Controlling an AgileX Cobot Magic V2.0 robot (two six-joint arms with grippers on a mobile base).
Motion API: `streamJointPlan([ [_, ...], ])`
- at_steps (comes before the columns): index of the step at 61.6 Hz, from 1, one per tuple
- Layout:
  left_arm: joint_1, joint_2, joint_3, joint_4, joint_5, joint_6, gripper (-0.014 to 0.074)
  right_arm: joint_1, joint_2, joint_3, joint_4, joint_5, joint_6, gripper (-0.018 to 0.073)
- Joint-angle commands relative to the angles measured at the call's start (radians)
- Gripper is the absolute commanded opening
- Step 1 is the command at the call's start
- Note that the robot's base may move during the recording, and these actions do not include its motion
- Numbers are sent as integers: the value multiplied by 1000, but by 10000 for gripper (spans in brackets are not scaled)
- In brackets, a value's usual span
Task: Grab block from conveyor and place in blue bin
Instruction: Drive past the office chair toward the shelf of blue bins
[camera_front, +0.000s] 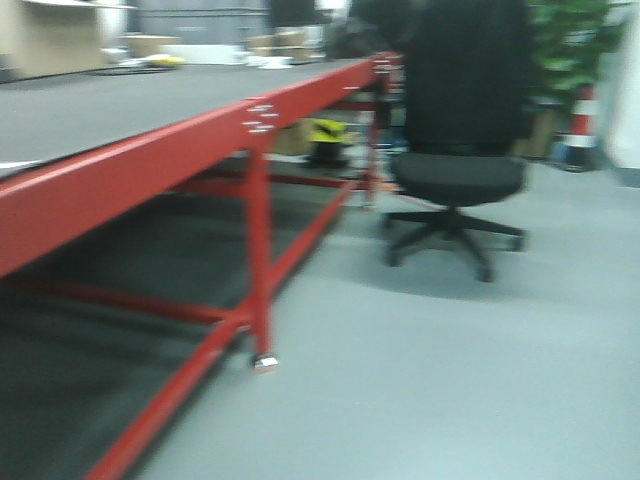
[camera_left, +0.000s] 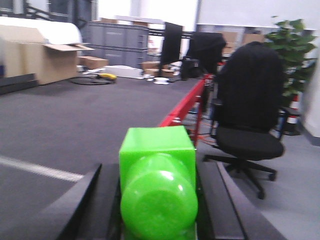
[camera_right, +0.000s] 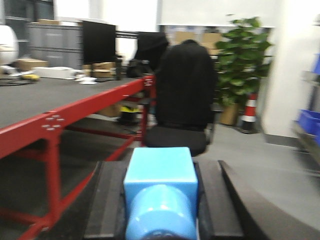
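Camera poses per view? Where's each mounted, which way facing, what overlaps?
Front: low beside the conveyor, looking along its red frame toward the office chair; no robot parts.
Left wrist: above the conveyor, looking down it; jaws flank the green block.
Right wrist: beside the frame, facing chair; jaws flank a blue block.
Shared: the chair.

no text, label or number can be read in any view

Two broad, matte dark grey fingers are seen on the left gripper, flat-faced and widening toward the near edge. Matching black fingers are shown on the right gripper, smooth and dull.
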Motion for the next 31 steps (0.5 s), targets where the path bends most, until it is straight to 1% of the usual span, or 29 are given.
streamJointPlan([
  [1, 4, -4, 1, -7, -18, 1, -111, 2, -3, -8, -8, -24, -6, -162],
  [31, 4, -4, 1, -7, -18, 1, -111, 2, -3, -8, -8, -24, -6, -162],
])
